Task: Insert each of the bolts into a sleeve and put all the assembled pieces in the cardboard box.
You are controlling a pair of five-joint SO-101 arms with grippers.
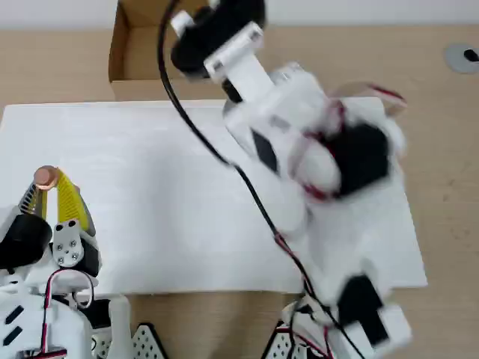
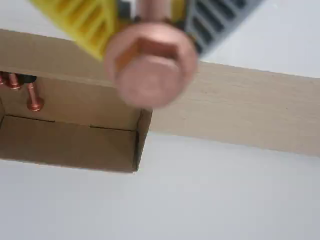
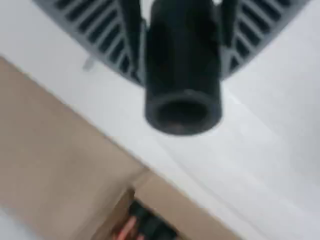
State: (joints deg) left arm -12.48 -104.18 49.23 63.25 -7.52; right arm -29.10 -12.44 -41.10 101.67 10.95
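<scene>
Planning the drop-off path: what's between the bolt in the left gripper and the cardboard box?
Nothing in the way: only bare white mat lies between the bolt and the cardboard box, seen in the high view.

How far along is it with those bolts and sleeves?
Done: a few copper-and-black pieces, seemingly assembled, lie in the cardboard box. In hand: the left gripper holds a copper bolt and the right gripper a black sleeve, not yet joined. Left: push that bolt into the sleeve and box the piece.
</scene>
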